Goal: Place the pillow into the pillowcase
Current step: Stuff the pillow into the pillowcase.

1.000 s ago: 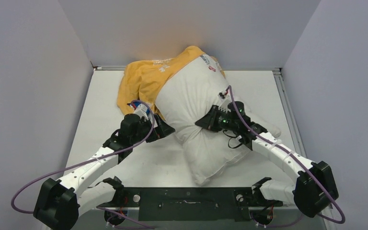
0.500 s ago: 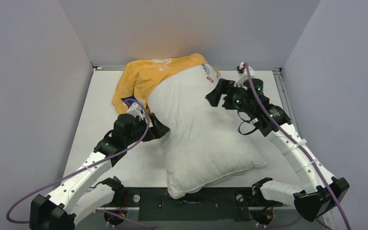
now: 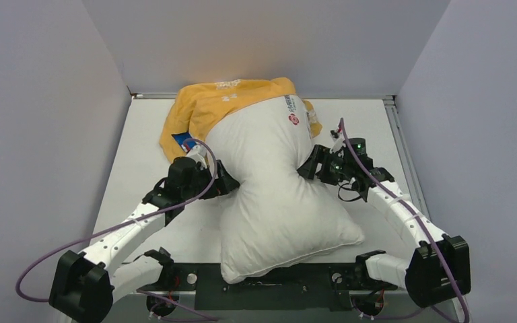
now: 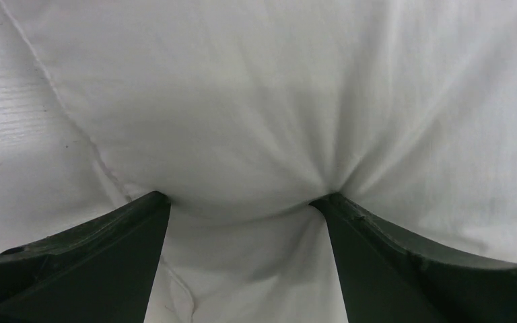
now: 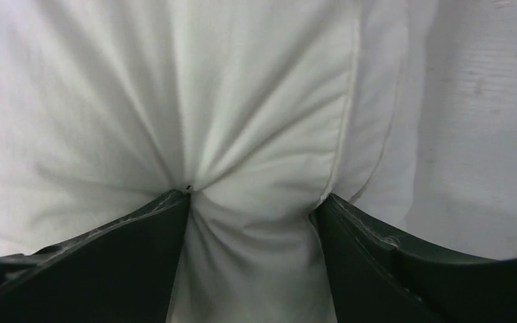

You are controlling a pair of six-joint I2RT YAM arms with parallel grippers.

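The plump white pillow [image 3: 276, 195] lies lengthwise down the table, its far end tucked into the orange-yellow pillowcase [image 3: 202, 111], which is bunched at the back left. The pillow is squeezed narrow at its middle between both grippers. My left gripper [image 3: 227, 183] presses into the pillow's left side; its jaws [image 4: 239, 198] stand wide open with pillow fabric [image 4: 242, 101] bulging between them. My right gripper [image 3: 307, 163] is at the pillow's right side; its jaws [image 5: 252, 195] close on a gathered fold of pillow fabric [image 5: 242, 101] beside the stitched seam.
A blue bit of the pillowcase [image 3: 182, 142] shows just beyond my left wrist. Grey walls enclose the white table [image 3: 141, 134] on three sides. The pillow's near end overhangs the black base bar [image 3: 269, 279]. Bare table shows at the edges [image 4: 13, 134] [image 5: 491, 134].
My right gripper let go, swung out to the pillow's far right, then came back in to its right side and began closing on a fold. The pillow spread toward me. The left gripper barely moved.
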